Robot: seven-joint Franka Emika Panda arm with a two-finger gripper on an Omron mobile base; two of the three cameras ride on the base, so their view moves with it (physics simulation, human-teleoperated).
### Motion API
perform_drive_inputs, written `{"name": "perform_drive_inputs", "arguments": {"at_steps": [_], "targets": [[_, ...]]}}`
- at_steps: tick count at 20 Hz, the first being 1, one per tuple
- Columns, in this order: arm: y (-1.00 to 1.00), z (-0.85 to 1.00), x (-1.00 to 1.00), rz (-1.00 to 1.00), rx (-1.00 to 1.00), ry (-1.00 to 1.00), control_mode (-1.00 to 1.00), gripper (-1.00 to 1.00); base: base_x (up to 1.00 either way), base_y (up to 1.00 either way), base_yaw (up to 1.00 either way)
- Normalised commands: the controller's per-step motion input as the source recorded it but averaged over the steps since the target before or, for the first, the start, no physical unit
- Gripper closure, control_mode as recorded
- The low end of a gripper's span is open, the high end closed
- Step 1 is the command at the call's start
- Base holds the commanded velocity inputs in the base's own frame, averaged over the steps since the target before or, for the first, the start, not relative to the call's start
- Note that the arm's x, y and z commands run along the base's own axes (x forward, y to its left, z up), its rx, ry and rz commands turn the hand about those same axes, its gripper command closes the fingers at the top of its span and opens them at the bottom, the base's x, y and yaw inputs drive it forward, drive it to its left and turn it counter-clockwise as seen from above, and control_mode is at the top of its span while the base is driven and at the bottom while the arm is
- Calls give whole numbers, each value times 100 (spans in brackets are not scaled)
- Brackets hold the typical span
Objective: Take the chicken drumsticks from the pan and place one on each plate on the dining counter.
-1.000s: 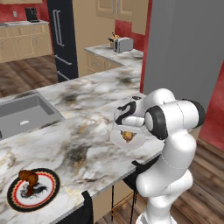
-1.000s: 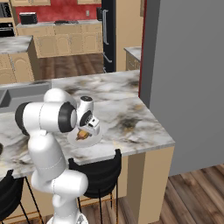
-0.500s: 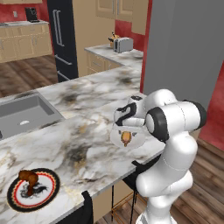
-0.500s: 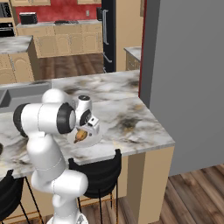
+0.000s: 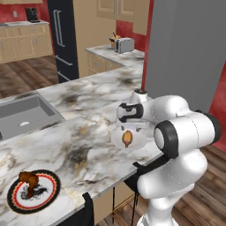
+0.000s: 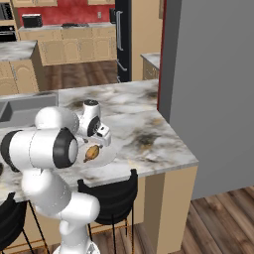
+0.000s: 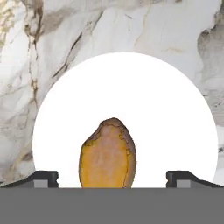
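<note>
The paler golden drumstick [image 7: 107, 154] lies on the plain white plate [image 7: 131, 100], near the dining counter's [image 5: 84, 145] front edge. My gripper [image 7: 111, 179] hangs just above it, open, its fingertips [image 7: 43, 178] standing wide on either side of the meat without touching it. The base views show the same drumstick [image 5: 127, 138] [image 6: 91, 153], plate [image 5: 140, 141] [image 6: 106, 155] and gripper [image 5: 132, 127] [image 6: 97, 144]. The dark reddish-brown drumstick [image 5: 28, 178] rests on the patterned-rim plate [image 5: 53, 195] at the counter's near left. The pan is out of view.
A grey sink [image 5: 26, 115] is set into the counter to the left. A tall grey wall [image 5: 185, 53] stands close at the right. Dark stools [image 6: 111, 196] sit under the counter's front edge. A toaster [image 5: 123, 44] is on the far counter.
The jaws have spread wider around the golden drumstick, which stays lying on the white plate. The arm has lifted the gripper up off it.
</note>
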Motion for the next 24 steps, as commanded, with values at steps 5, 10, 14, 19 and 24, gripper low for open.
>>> {"name": "perform_drive_inputs", "arguments": {"at_steps": [5, 10, 14, 19, 24], "targets": [[-19, 41, -84, 3, 0, -21, -100, -100, 0, 0, 0], [-13, 37, -87, 3, 0, -23, -100, -100, 0, 0, 0], [-11, 43, -91, 3, 0, -29, -100, -100, 0, 0, 0], [-5, 47, -81, 3, 0, -6, -100, -100, 0, 0, 0], [-5, 44, -78, 1, -1, 2, -100, -100, 0, 0, 0]]}}
